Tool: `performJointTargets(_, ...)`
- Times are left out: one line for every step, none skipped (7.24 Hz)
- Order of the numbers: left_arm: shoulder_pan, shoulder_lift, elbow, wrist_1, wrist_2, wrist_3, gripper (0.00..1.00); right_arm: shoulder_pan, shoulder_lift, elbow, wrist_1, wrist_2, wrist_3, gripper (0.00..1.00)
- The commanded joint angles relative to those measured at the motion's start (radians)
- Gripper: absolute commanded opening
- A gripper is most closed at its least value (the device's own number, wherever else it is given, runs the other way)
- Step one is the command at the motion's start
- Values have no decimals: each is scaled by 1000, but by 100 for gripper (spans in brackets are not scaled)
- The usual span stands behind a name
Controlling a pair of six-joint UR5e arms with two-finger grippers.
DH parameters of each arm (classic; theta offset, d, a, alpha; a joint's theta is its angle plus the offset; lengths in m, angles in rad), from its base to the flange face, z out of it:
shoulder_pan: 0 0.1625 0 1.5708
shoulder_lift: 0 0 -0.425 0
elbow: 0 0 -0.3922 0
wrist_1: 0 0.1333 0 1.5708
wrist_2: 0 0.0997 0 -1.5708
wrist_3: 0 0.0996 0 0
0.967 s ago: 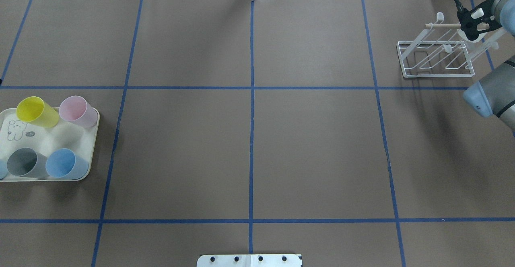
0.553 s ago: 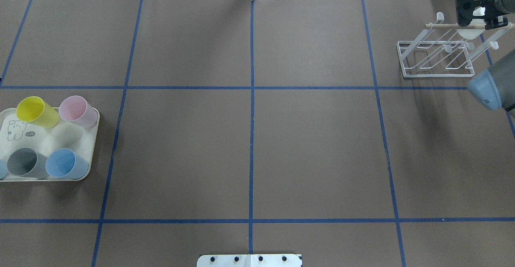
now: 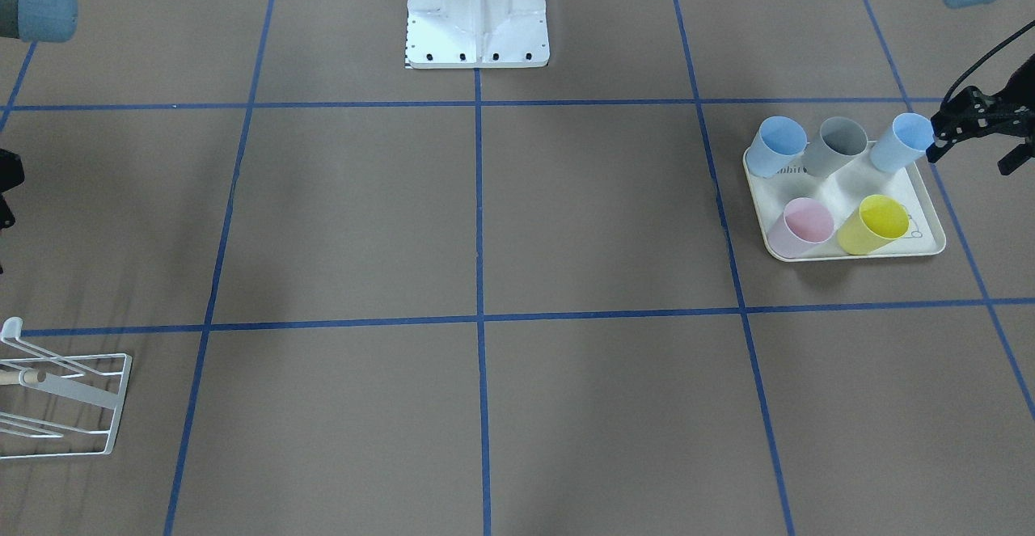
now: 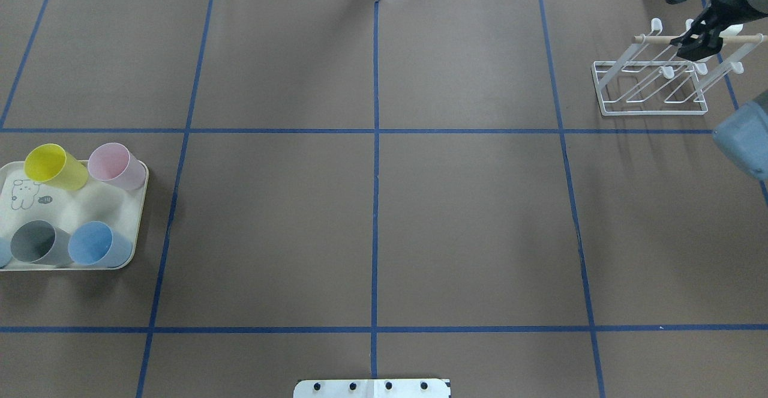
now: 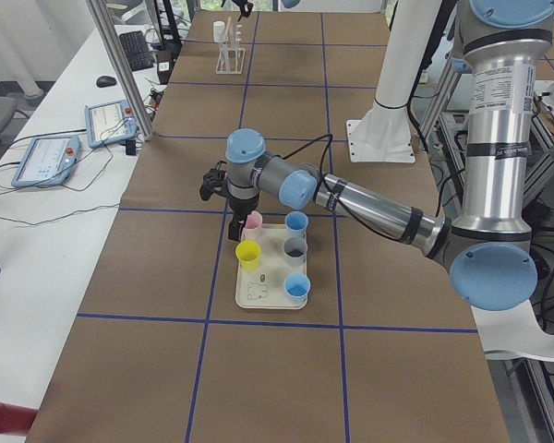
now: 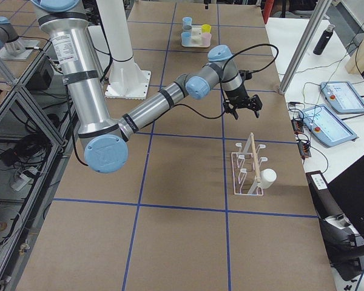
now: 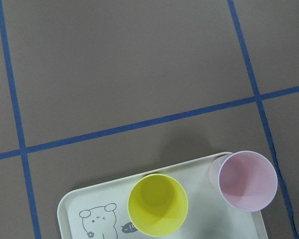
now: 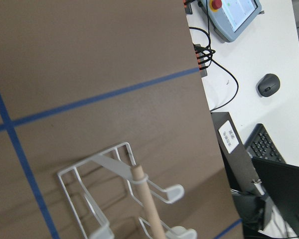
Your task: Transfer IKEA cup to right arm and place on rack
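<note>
Nearest us, reading from the table's end on the robot's right: the rack [image 6: 249, 171], white wire, with its wooden dowel [image 6: 253, 156] running along the top. The white cup [image 6: 267, 177] is on it, seated at the near end on the operators' side and tilted outward; we count 1 cup there. Next out, the right gripper [image 6: 242, 109] hangs in the air over the brown table [image 6: 182, 176], clear of rack and cup alike. Its 2 fingers are spread and carry nothing. From overhead its dark shape crosses the dowel's line. Its wrist camera looks down on the rack's end and shows no fingers. Mid-table stands the robot's white base column [image 6: 118, 42]. Farthest is the cream tray [image 3: 930, 241] with 5 cups mouth-up: a blue cup [image 3: 778, 144], a grey cup [image 3: 841, 144] and a pale blue cup [image 3: 901, 141] in 1 row, a pink cup [image 3: 804, 227] and a yellow cup [image 3: 873, 225] in the other. The left gripper [image 3: 973, 154] hovers at the tray's outer end, just beside the pale blue cup in the front view, fingers apart with nothing between them. It does not touch that cup.
</note>
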Motion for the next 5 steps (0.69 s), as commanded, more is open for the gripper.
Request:
performJointTargets(7,66,50,-139,69,-3,100,-141,22,77,-4,52,467,99)
performJointTargets(10,72,103,-201,69,-7,100,-214,72,73,-15,48,592,100)
performJointTargets(16,64,158,-256,66,-12,100,-255,105,71,-15,50,669,100)
performJointTargets(48,58,174,-289,67,-96,100,-288,137,69,-24,51,732,100)
performJointTargets(94,52,187,-333,69,-178,100,-313,169,69,-48,51,795,100)
